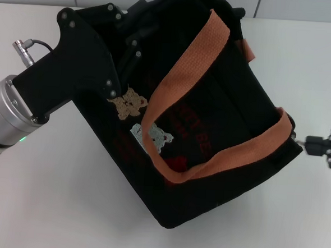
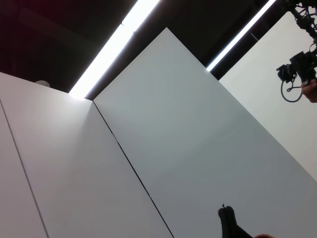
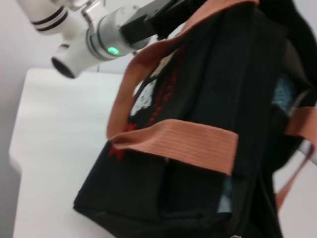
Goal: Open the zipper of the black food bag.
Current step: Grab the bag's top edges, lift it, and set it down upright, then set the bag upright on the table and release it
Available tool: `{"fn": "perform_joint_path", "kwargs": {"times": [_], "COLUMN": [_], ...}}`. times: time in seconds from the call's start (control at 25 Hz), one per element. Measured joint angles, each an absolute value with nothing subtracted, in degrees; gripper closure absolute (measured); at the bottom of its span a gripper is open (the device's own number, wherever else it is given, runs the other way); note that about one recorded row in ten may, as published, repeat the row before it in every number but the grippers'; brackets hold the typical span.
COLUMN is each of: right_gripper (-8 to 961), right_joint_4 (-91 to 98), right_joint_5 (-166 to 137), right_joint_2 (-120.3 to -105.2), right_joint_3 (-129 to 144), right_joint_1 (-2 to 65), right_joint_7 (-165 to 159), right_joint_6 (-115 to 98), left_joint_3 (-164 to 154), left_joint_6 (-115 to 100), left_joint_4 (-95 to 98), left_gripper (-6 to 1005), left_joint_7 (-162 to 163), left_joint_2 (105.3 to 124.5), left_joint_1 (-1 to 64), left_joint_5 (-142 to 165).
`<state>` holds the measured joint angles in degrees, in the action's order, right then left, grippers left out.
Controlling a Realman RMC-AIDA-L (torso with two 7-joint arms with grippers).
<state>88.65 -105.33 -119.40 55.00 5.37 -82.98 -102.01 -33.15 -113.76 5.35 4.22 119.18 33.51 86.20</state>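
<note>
The black food bag [image 1: 221,133] is held tilted over the white table, its bear pictures and red lettering facing up and one orange-brown handle draped across it, the other on its far side. My left gripper [image 1: 117,70] grips the bag's top edge, its fingers hidden by its own black housing. My right gripper [image 1: 311,146] is at the bag's right corner, shut on the zipper's small silver pull tab [image 1: 300,144]. In the right wrist view the bag [image 3: 198,148] fills the frame, and pale lining [image 3: 285,94] shows through a gap at its top.
The white table [image 1: 48,207] stretches around the bag, with a white wall behind it. The left arm's silver wrist [image 1: 6,114] with a green light reaches in from the left edge. The left wrist view looks up at white panels and ceiling lights.
</note>
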Motion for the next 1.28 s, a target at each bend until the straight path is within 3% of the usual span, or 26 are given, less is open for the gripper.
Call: {"fn": "perform_joint_path", "kwargs": {"times": [0.28,0.48,0.68,1.08,1.28], "right_gripper": [914,748,508,282,216], "right_joint_4": [82.2,77.8,71.2,65.8,61.9], "right_joint_5": [-103.7,-109.7,-116.0,-122.7,-122.8], "right_joint_2": [-118.97,-117.38,-117.32,-118.95,-119.09], "right_joint_3": [41.4,37.9,38.0,39.2,42.9], "right_joint_1": [7.8,10.4,14.9,21.8,24.2], "right_joint_7": [-88.9,-88.9,-87.3,-85.6,-84.3], "right_joint_6": [-106.4,-107.0,-106.6,-100.0,-96.8], "left_joint_3": [-33.1,-33.1,-33.2,-33.3,-33.2], "left_joint_6": [-113.8,-113.8,-113.8,-113.7,-113.7], "left_joint_4": [5.3,5.4,5.4,5.3,5.3], "left_gripper": [853,853,853,853,852], "left_joint_7": [4.2,4.2,4.2,4.2,4.2], "left_joint_2": [119.18,119.18,119.18,119.18,119.18], "left_joint_1": [33.6,33.7,33.7,33.8,33.8], "left_joint_5": [86.2,86.2,86.3,86.3,86.3]}}
